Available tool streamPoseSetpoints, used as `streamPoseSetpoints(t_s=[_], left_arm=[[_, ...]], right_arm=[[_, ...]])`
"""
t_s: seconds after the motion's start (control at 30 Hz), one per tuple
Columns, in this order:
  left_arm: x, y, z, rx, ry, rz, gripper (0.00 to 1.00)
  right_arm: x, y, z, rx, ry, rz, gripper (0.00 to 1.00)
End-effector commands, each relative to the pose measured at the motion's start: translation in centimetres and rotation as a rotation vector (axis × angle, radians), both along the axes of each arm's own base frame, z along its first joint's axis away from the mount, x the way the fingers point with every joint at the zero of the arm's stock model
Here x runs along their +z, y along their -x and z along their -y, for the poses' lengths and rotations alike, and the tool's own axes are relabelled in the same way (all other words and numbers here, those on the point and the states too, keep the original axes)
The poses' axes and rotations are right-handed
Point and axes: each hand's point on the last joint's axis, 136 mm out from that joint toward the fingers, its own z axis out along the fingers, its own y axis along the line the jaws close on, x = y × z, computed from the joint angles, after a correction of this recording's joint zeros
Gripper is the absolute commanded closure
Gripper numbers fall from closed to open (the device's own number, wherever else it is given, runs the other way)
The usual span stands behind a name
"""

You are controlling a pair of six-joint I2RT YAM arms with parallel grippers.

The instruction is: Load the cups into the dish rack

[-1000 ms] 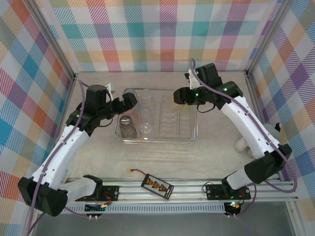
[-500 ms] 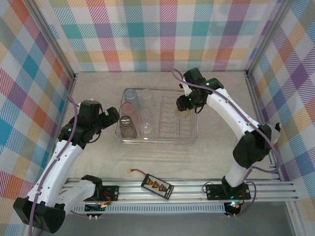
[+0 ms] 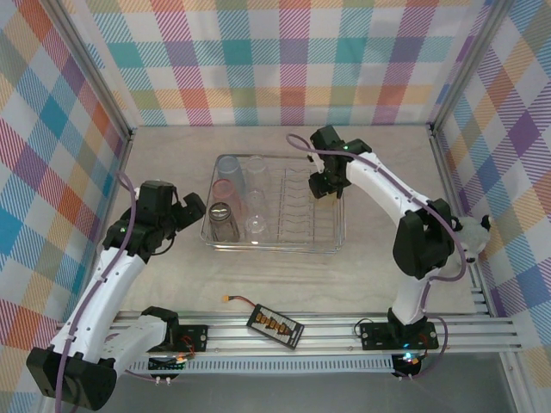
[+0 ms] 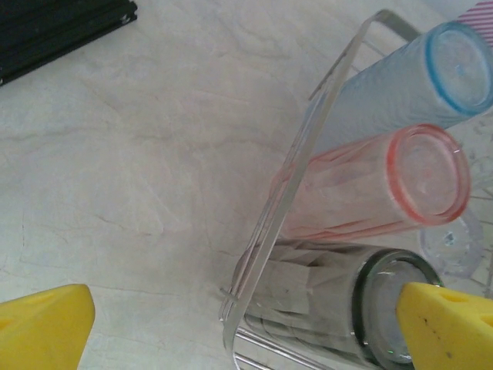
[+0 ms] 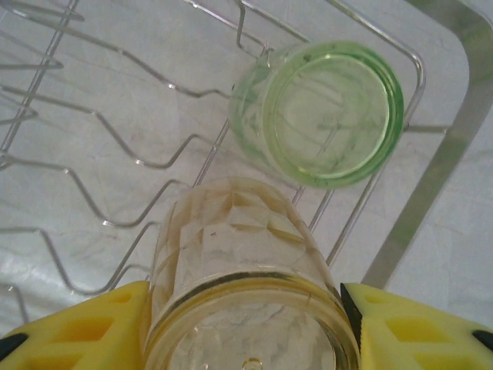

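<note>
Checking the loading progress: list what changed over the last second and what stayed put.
The left gripper, open, backed away leftward from the dish rack's left edge. The right gripper, gripping a yellowish cup, came down at the rack's right end, beside the green cup. The grey cup stayed put.

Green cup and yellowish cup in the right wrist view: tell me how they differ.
The green cup is green-tinted; the yellowish cup is pale amber. The green cup sits free in the dish rack; the yellowish cup is gripped by the right gripper. Both are translucent.
</note>
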Motion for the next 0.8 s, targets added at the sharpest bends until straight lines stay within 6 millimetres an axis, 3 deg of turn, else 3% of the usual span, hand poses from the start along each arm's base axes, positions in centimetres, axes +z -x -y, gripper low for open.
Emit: streamPoseSetpoints(t_s=[0.0,0.2,0.53,0.77], left_arm=[[-0.2,-0.1,-0.4,0.041,0.030,0.015,0.00],[-0.2,-0.2,-0.9,0.059,0.008,0.013,0.00],[-0.7,0.2,-2.3,0.105,-0.047,0.001,0.00],[-1.9,1.2,-3.5,0.165,-0.072,-0.022,0.00]], right_arm=[[-1.2,-1.3,-0.2,0.028,0.014,0.041,0.52],[-2.8,-1.7,-0.4,0.068,0.026,0.058,0.47],[-4.7,-1.8,-0.8,0.102,0.030,0.026,0.28],[-4.4,-1.8,-1.3,0.097,0.007,0.009,0.21]])
